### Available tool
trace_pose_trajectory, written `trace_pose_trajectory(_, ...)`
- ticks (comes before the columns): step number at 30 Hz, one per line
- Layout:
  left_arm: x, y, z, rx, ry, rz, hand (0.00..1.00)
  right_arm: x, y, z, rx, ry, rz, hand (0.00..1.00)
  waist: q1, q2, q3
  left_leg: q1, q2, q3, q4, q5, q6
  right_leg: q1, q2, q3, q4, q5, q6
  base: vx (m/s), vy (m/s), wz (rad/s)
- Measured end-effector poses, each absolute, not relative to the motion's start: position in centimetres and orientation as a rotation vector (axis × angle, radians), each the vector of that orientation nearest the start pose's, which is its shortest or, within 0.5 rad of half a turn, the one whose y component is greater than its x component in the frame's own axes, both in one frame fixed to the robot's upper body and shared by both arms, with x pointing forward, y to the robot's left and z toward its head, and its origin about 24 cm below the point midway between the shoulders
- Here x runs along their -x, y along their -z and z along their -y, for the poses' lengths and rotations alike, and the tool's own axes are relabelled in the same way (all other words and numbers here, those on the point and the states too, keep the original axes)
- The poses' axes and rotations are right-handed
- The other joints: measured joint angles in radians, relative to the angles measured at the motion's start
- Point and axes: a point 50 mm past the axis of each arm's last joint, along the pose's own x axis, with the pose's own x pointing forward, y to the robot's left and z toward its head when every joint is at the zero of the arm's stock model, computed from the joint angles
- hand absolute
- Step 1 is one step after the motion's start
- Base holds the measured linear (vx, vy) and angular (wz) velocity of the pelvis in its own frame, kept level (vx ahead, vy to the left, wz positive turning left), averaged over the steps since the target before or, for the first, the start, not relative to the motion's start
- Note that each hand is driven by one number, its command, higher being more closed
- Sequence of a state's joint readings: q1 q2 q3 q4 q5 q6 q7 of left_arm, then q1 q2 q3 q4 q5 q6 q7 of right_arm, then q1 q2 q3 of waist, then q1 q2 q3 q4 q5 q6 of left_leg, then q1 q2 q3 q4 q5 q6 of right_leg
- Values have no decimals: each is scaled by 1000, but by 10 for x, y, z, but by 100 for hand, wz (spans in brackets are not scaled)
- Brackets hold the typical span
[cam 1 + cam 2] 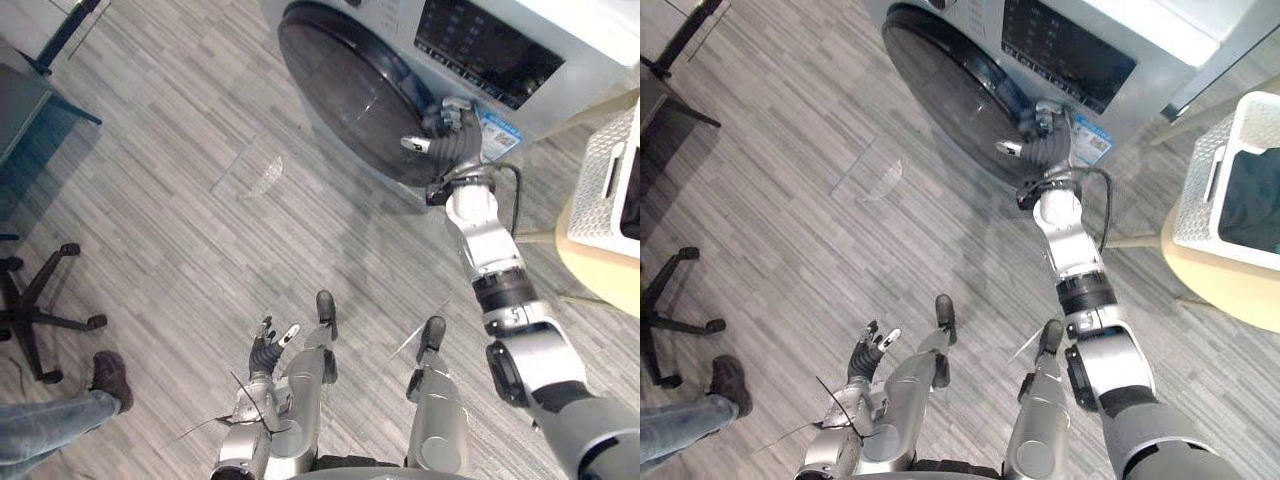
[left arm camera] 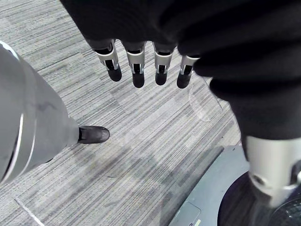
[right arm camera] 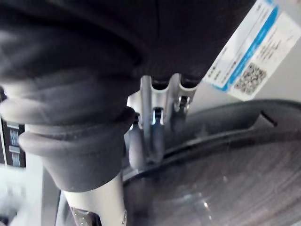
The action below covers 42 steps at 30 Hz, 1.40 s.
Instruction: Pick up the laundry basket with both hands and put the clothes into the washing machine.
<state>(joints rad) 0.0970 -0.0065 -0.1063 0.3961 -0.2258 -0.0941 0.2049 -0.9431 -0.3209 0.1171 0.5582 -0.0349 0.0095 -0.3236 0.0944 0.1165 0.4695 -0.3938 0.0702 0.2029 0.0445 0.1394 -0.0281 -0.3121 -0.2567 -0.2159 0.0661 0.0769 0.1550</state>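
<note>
White perforated plastic laundry basket (image 1: 1208, 172) sits on pale round tabletop (image 1: 1230, 292). Right hand (image 1: 450, 132) hooks fingers on dark round washing-machine door (image 1: 345, 85) rim. Left hand (image 1: 267, 347) hangs slack, fingers relaxed.

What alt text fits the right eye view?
The robot's right hand is at the edge of the washing machine's dark round door. A white laundry basket with dark clothes sits on a table nearby; the left hand hangs low.

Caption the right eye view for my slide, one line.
Right robot hand at the rim of the washing machine door; laundry basket of dark clothes sits on the table.
</note>
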Motion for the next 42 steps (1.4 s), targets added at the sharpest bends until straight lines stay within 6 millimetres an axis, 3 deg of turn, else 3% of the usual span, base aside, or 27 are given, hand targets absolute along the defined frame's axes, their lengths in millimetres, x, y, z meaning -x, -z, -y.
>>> trace_pose_trajectory(4,-213,51,-140,220,-181,-361,0,-402,-257,157,465,147,447,0,5,7,14,-17,-6,0,-42,29,3,-10,5,-5,-47,37,1,-87,17,2)
trace_pose_trajectory(8,-215,50,-137,234,-138,-356,0,-411,-274,164,257,-19,360,0,18,8,25,-19,-4,-6,-86,65,-5,-34,14,-6,-53,52,-9,-85,-4,-4)
trace_pose_trajectory(11,-217,49,-127,235,-69,-356,0,-412,-268,165,168,-119,299,0,27,9,26,-17,-1,-11,-115,91,-6,-38,23,-13,-56,57,-11,-15,-7,-1)
trace_pose_trajectory(13,-218,47,-121,233,-17,-350,0,-411,-257,158,149,-205,252,0,27,9,26,-5,0,-12,-132,101,-6,-35,28,-14,-59,59,-13,6,-13,-2)
trace_pose_trajectory(16,-218,47,-114,231,22,-359,0,-401,-214,140,165,-360,167,0,21,9,26,23,2,-12,-136,106,-4,-6,31,-14,-67,59,-13,37,-24,-5)
trace_pose_trajectory(18,-218,47,-112,231,37,-361,0,-389,-176,117,149,-512,49,0,1,8,26,33,4,-11,-137,105,-4,3,34,-14,-69,57,-12,47,-32,-3)
trace_pose_trajectory(19,-219,46,-111,230,43,-360,0,-387,-166,112,148,-540,12,0,-1,8,26,34,6,-11,-137,105,-4,3,35,-14,-69,56,-12,39,-53,0)
trace_pose_trajectory(20,-222,43,-109,228,54,-347,0,-381,-141,107,156,-580,-81,0,2,8,26,35,14,-10,-137,105,-4,5,38,-15,-69,55,-13,24,-50,1)
trace_pose_trajectory(23,-231,32,-104,214,85,-300,0,-360,-92,94,94,-657,-234,0,2,6,25,41,20,-13,-137,105,-5,17,43,-24,-68,52,-16,7,-34,7)
trace_pose_trajectory(27,-245,14,-107,134,135,-212,0,-348,-74,94,54,-689,-279,0,-2,2,23,42,20,-13,-138,101,-10,18,42,-26,-65,52,-15,-10,-7,1)
trace_pose_trajectory(31,-269,-10,-114,19,169,-116,0,-343,-69,112,-47,-619,-246,0,-6,-16,15,41,21,-8,-137,101,-10,10,42,-20,-64,52,-15,-31,-20,-4)
trace_pose_trajectory(37,-323,-31,-147,-243,117,-105,0,-329,-45,129,-223,-449,-218,0,-32,-95,-21,2,26,22,-137,101,-10,-48,46,11,-68,65,-19,3,-25,-17)
trace_pose_trajectory(41,-358,-67,-226,-373,-142,-127,0,-312,-20,140,-222,-323,-249,0,-84,-150,-17,-25,29,51,-137,105,-5,-92,49,40,-76,80,-19,28,-23,-22)
trace_pose_trajectory(42,-365,-85,-250,-405,-211,-119,0,-305,-13,141,-226,-302,-261,0,-90,-162,-17,-39,31,56,-137,105,-5,-107,52,49,-84,87,-20,25,-32,-18)
